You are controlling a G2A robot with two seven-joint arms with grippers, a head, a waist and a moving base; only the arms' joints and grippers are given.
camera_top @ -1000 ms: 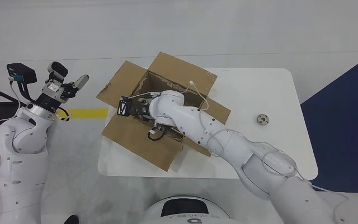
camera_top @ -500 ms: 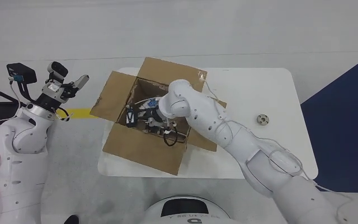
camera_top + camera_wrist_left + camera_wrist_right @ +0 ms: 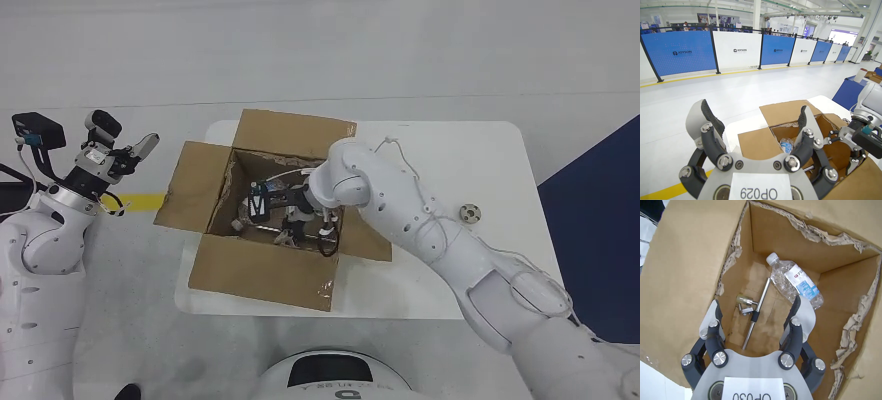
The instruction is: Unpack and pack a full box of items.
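The right fingers (image 3: 804,313) stand apart and empty in the mouth of the open cardboard box (image 3: 255,265). Below them lie a metal rod (image 3: 761,300) and a small fitting (image 3: 745,306), with a water bottle (image 3: 795,281) just beside. The left fingers (image 3: 712,121), also apart, hang beyond the bench's (image 3: 470,180) left edge.
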